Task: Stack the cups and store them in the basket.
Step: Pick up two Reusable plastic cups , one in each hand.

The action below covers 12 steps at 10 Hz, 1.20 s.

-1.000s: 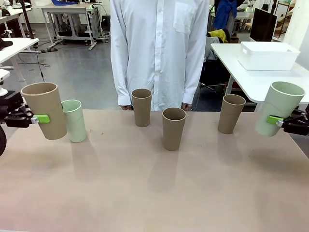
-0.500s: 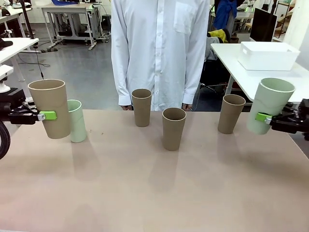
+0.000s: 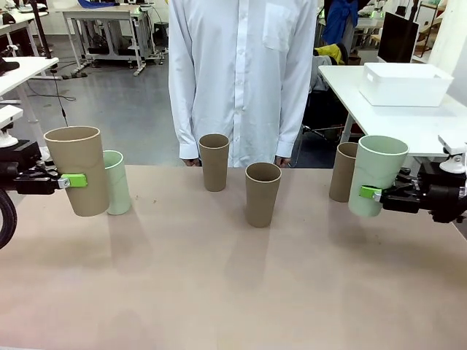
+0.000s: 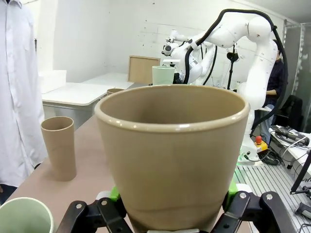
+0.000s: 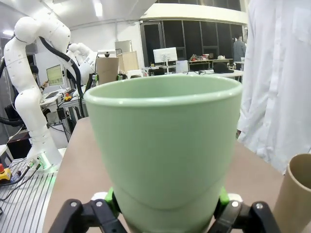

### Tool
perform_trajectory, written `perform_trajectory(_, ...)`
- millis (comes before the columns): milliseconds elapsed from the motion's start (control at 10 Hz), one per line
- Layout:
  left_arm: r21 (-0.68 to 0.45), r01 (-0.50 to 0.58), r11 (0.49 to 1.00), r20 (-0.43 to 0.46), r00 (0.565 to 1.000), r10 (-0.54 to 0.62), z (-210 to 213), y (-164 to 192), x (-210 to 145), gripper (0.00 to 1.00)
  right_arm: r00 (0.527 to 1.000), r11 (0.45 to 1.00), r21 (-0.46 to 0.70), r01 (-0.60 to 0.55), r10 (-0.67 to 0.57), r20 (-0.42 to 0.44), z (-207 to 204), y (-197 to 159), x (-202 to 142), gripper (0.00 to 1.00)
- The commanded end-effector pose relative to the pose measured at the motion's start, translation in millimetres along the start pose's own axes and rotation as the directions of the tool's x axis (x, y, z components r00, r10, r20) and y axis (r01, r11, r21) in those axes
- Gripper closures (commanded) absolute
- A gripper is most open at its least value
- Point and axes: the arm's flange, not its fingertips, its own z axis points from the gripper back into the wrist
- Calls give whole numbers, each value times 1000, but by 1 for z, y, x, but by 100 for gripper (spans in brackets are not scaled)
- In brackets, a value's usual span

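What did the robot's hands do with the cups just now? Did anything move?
The right gripper carried its mint green cup toward the middle of the table. It now hangs in front of the right-hand standing brown cup. The left gripper shifted its held brown cup a little inward and straighter. Both kept their hold. The other standing cups and the person stayed put.

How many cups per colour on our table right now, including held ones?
brown-tan cups: 4, with one in the left gripper and three standing on the table
mint green cups: 2, with one in the right gripper and one standing
total: 6
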Motion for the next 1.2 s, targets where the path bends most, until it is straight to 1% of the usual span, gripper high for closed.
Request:
perform_trajectory(0,-18,20,1000,10,1000,-20,-5,-2,1,14,1000,1000,-16,-18,19,23,1,84,-11,17)
perform_trajectory(400,-36,47,998,6,999,-46,-4,0,1,14,999,1000,2,-15,15,42,3,86,-9,17)
perform_trajectory(500,-61,46,997,4,999,-45,-2,0,0,14,1000,1000,6,-1,1,10,0,0,0,17)
perform_trajectory(600,-18,21,1000,-3,1000,-22,-5,0,-1,14,1000,1000,6,-1,1,10,0,0,0,17)
perform_trajectory(1100,-18,21,1000,-3,1000,-22,-5,0,-1,14,1000,1000,6,-1,1,10,0,0,0,17)
